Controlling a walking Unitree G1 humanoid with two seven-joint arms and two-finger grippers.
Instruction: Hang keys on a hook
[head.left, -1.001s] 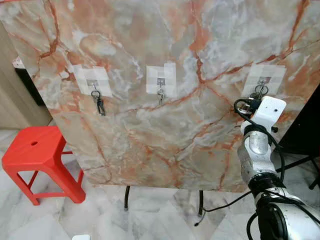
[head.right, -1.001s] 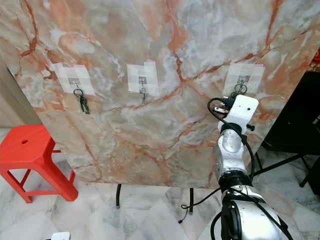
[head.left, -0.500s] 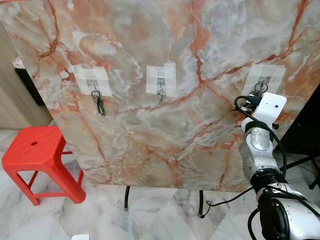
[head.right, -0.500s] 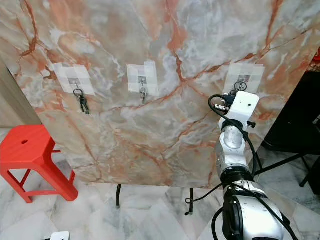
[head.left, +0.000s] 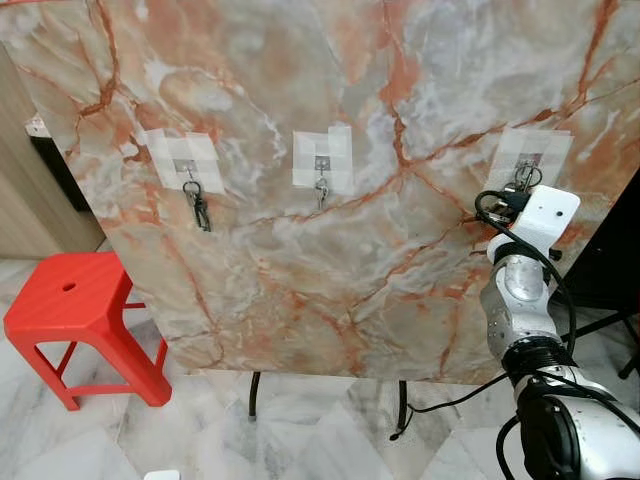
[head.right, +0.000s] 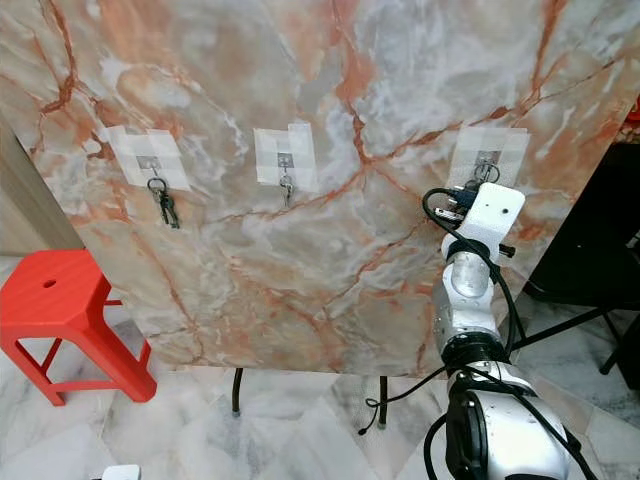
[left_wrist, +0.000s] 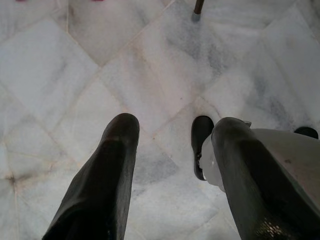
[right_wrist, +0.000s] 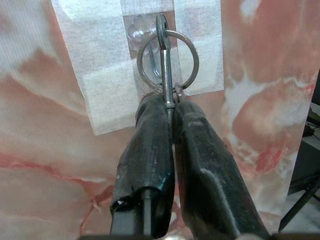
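key ring (right_wrist: 168, 59): raised to the right hook (right_wrist: 161, 31) on the marble board (head.left: 330, 250), ready to loop on | right end effector (right_wrist: 171, 104): pinched on key | left end effector (left_wrist: 167, 145): parted, idle over floor | left hook's keys (head.left: 198, 205) hung

Head stereo pair: looking forward and down at the same marble board (head.left: 330, 200). Left wrist: facing down over floor tiles (left_wrist: 150, 75). Right wrist: close against the right hook (right_wrist: 162, 30).

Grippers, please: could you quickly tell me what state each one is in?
Left gripper: open, holding nothing.
Right gripper: shut on the key ring at the hook.
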